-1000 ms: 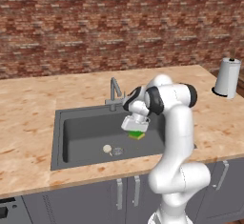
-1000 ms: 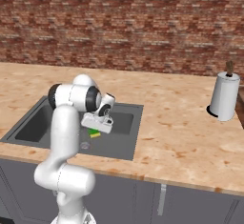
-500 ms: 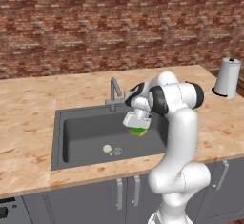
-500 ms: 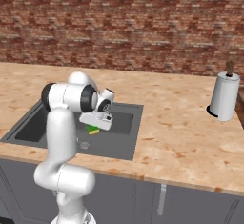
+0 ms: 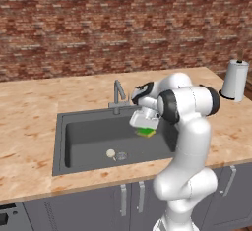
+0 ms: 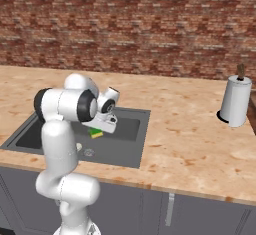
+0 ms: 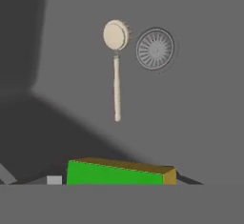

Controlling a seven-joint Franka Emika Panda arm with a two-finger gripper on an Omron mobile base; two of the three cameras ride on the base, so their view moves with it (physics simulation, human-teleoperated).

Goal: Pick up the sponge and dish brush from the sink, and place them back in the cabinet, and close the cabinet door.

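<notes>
Sink [image 5: 69, 141] below, pincer [image 5: 144, 127] squeezing the sponge [image 5: 146, 132].
Loose grip could drop it onto the sink floor underneath.

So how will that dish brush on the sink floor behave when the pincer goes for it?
The dish brush has a thin straight handle lying flat on the sink floor, so it probably stays stiff but offers little to pinch. Its round head beside the drain may let it pivot or roll if nudged. It looks light.

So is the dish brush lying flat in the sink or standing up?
Lying flat: the brush rests lengthwise on the sink floor beside the drain.
</notes>
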